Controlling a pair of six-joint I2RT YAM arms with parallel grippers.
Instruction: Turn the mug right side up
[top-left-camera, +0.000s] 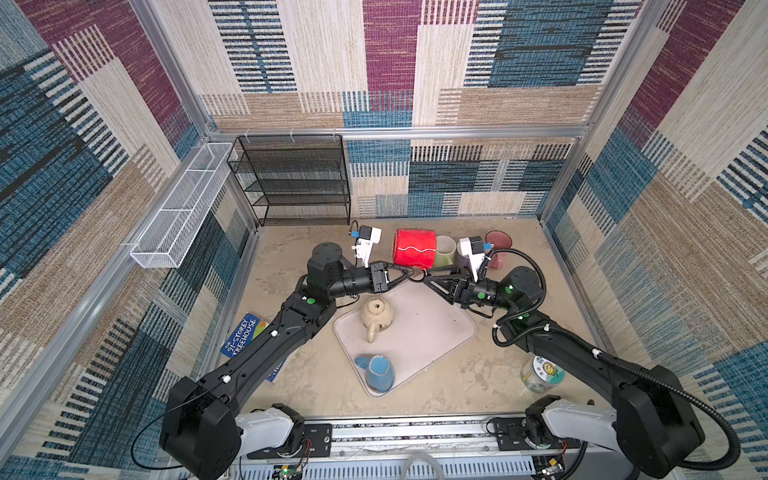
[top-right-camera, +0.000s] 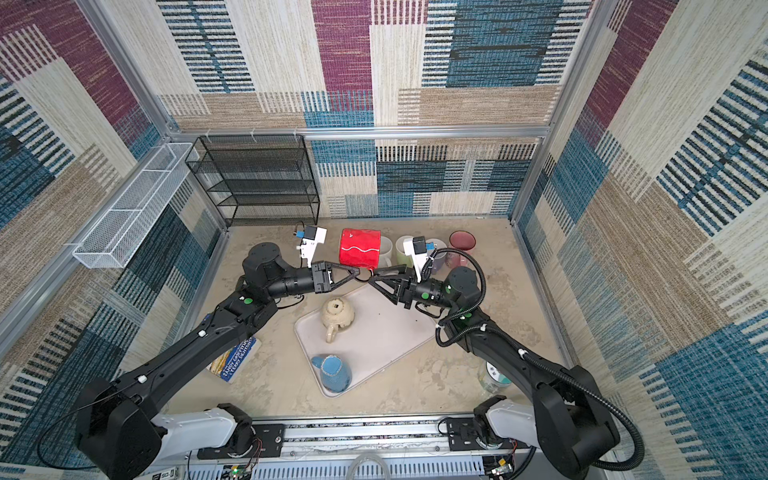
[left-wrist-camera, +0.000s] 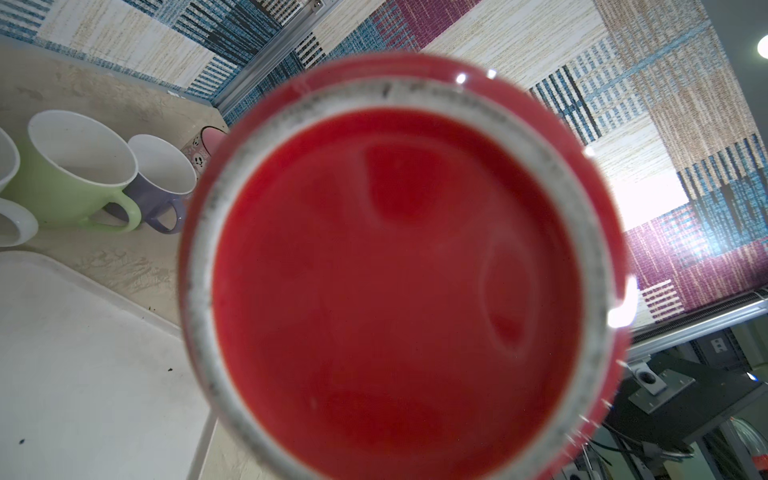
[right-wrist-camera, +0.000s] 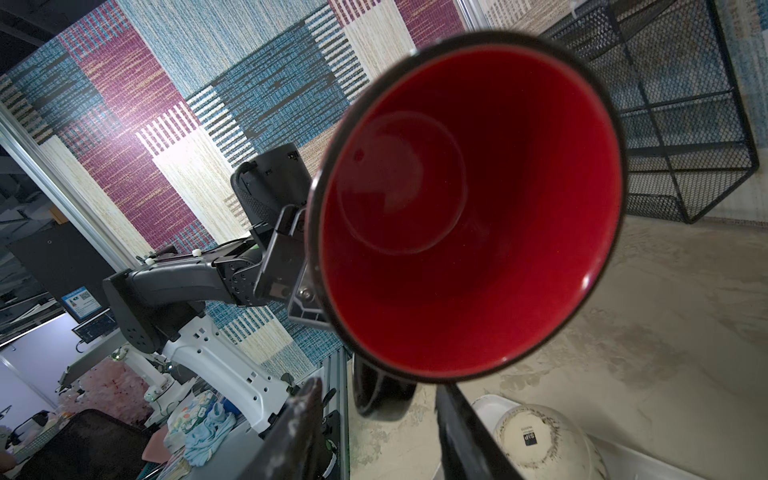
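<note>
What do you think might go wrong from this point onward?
The red mug hangs sideways, held only by its handle in the left end effector; it might swivel or slip. The right end effector straddles that same handle, so the two may collide. A drop could hit the green mug nearby.

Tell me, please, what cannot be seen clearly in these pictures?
- Left wrist view: the base of the red mug fills the picture, hiding how the left gripper holds it.
- Both top views: the left arm covers part of the book.
- A top view: the right arm hides part of the jar.
</note>
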